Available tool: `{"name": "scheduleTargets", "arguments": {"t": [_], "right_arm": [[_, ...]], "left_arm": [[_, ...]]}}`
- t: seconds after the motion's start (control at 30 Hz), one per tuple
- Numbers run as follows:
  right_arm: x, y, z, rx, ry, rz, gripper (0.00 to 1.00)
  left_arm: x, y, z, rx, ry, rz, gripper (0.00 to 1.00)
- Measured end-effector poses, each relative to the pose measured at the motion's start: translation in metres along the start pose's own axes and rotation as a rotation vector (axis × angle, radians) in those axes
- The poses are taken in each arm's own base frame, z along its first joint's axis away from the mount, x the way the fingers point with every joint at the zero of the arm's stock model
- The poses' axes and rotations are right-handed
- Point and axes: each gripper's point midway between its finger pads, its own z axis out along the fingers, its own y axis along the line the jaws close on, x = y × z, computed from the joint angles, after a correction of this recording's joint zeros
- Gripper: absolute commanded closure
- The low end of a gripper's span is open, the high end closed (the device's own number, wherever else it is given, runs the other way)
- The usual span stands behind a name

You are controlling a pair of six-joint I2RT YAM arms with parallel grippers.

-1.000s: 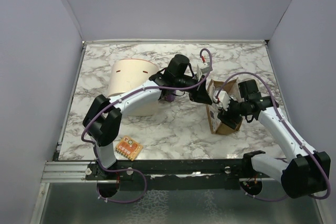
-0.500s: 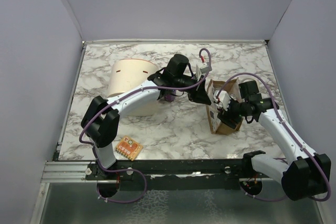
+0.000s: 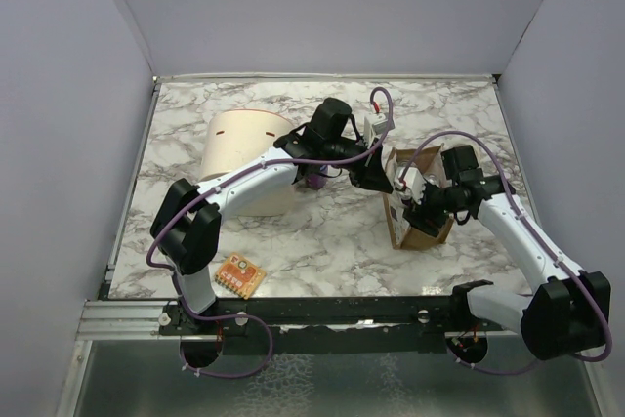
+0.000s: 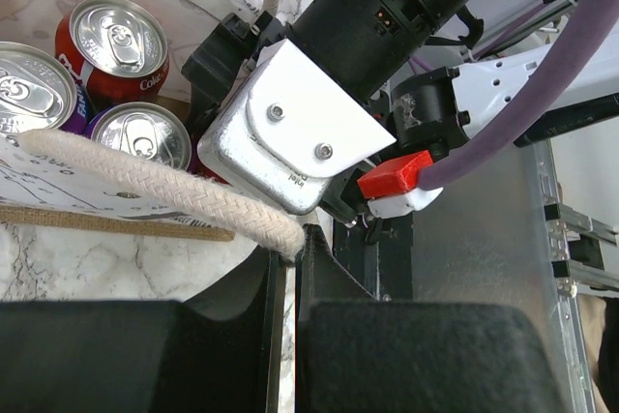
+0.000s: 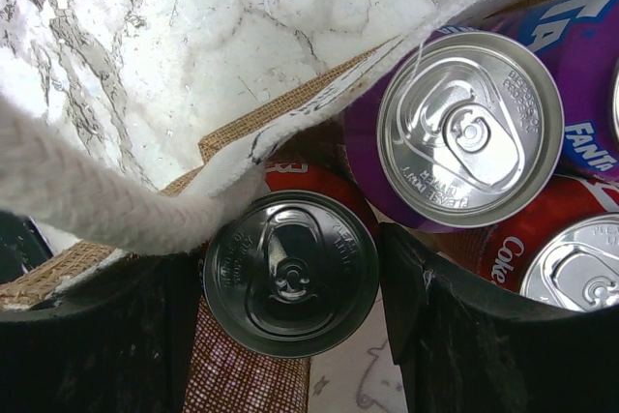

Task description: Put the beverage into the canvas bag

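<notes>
Currently: right gripper [image 5: 287,258], jaws clamped on a can [image 5: 290,287], top upward, at the mouth of the bag [image 3: 418,233]. Adjoining: Fanta can [image 5: 469,128] and Coke can [image 5: 580,273], both inside; bag wall [image 5: 319,108] close by the held can. Depth of entry: cannot tell. Left gripper [image 4: 293,250], jaws together on the rope handle [image 4: 145,179], apparently holding the mouth open. Advice: lower straight, clear of wall and neighbours; hold the handle taut; release only once the can stands on the bag floor.
</notes>
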Motion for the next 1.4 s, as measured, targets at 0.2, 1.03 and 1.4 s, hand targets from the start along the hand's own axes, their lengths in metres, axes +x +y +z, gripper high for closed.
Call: {"name": "scheduleTargets", "arguments": {"t": [0.2, 1.03, 1.4], "right_arm": [[-0.0013, 0.0012, 0.0003, -0.012, -0.010, -0.025, 0.79], [0.0000, 0.0060, 0.0000, -0.015, -0.022, -0.052, 0.36], [-0.0002, 0.0066, -0.0008, -0.012, -0.023, -0.036, 0.19]], "left_arm": [[0.0007, 0.0001, -0.0001, -0.001, 0.002, -0.003, 1.00], [0.0016, 0.0009, -0.0005, -0.006, 0.009, -0.001, 1.00], [0.0019, 0.0014, -0.0006, -0.006, 0.010, 0.009, 1.00]]}}
